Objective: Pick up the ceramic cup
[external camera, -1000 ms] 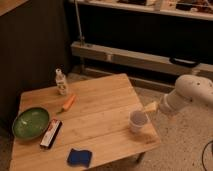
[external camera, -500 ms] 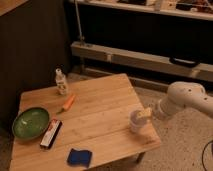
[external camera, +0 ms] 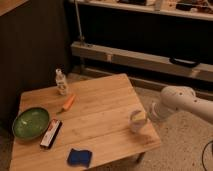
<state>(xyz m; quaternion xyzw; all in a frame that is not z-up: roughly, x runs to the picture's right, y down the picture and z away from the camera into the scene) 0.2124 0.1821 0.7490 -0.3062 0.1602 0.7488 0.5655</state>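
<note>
Wooden surface [external camera: 105,107], dim room: gripper [external camera: 145,119] beside ceramic cup [external camera: 136,122], jaws wide open, empty; should straddle cup squarely before closing.

Dim, warm, grainy scene.
Overhead light brightens the worktop [external camera: 100,107]; the background sinks into shadow, and the gripper [external camera: 143,122] at the worktop's right edge blends into the pale ceramic cup [external camera: 135,122].

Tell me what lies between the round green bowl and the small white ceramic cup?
Camera view: a dark flat bar with red edge beside the bowl, then bare wooden table. The gripper is at the cup, by the table's edge.
</note>
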